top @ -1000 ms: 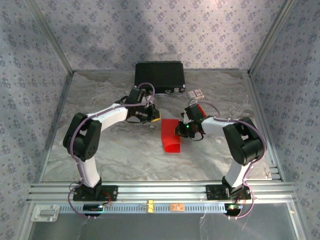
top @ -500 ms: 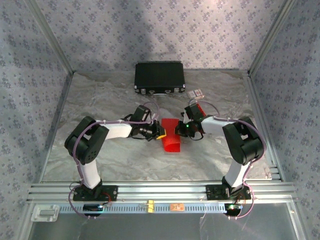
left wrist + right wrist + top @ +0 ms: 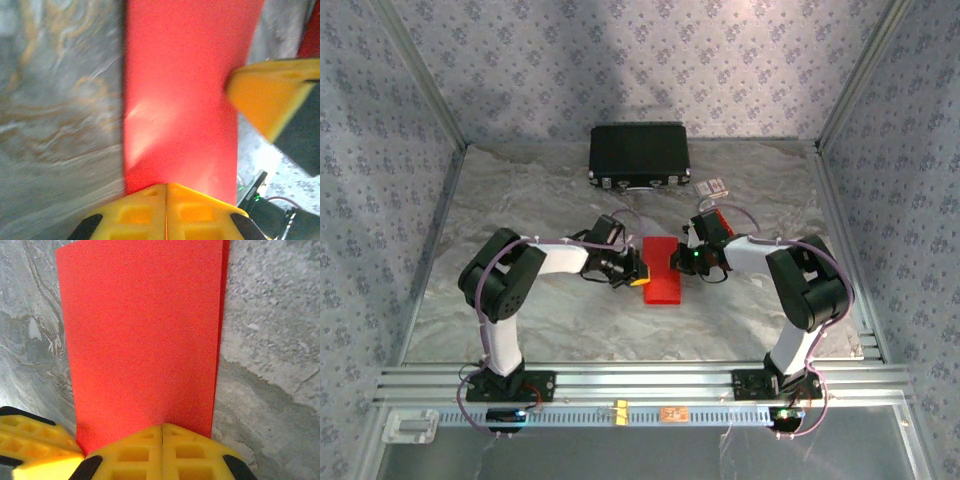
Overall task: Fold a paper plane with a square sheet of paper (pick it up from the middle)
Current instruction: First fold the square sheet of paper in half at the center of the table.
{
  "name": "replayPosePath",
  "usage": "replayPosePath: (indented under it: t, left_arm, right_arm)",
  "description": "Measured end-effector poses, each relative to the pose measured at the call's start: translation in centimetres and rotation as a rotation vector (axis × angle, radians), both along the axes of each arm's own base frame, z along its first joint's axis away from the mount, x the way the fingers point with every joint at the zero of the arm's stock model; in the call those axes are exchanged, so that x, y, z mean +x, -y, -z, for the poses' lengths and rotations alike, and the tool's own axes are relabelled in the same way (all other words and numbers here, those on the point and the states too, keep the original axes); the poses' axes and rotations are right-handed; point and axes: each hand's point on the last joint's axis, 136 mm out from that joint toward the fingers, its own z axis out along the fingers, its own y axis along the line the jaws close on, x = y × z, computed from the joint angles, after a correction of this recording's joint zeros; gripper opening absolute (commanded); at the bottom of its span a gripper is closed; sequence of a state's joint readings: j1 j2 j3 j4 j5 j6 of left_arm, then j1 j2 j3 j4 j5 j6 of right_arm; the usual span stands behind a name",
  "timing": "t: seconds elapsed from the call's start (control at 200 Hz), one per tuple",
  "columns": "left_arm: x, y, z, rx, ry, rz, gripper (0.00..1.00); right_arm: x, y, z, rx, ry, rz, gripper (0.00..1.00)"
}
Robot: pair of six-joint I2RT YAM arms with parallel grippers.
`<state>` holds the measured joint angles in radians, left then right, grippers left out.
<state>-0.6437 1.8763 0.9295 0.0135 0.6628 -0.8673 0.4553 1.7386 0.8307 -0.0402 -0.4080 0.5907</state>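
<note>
The square sheet of paper [image 3: 663, 272] is bright red and lies flat on the marble table as a folded rectangle. My left gripper [image 3: 640, 277] is shut, its yellow tip resting on the sheet's left edge. My right gripper [image 3: 678, 262] is shut too, its tip on the right edge, opposite the left one. In the left wrist view the red sheet [image 3: 180, 90] stretches away from my closed left gripper [image 3: 166, 186], with the right gripper's fingers [image 3: 270, 100] at its far side. In the right wrist view the sheet [image 3: 142, 335] runs ahead of my right gripper [image 3: 162, 426], and the left gripper's fingers [image 3: 35, 450] show at lower left.
A black case [image 3: 639, 155] stands at the back of the table. A small red and white item [image 3: 713, 186] lies right of it. Patterned walls close in both sides, and an aluminium rail [image 3: 640, 382] runs along the near edge.
My left arm swung down and right from near the case to the sheet's left edge. The sheet, bulging and curled before, now lies flat. The right arm barely moved.
</note>
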Motion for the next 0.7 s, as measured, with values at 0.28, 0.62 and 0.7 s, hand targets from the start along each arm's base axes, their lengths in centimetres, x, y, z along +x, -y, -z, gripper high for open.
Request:
replayPosePath:
  t: [0.28,0.62,0.7]
  left_arm:
    - [-0.5,-0.6,0.3,0.019,0.040,0.038,0.07]
    - [-0.1,0.4,-3.3,-0.057,0.064,0.001,0.08]
    - [-0.4,1.0,-3.5,-0.078,0.054,0.008,0.08]
  right_arm:
    - [0.0,-0.2,-0.1,-0.003,0.013,-0.003,0.02]
    - [0.0,-0.2,-0.1,-0.013,0.027,-0.001,0.02]
    - [0.0,-0.2,-0.1,-0.014,0.027,-0.001,0.02]
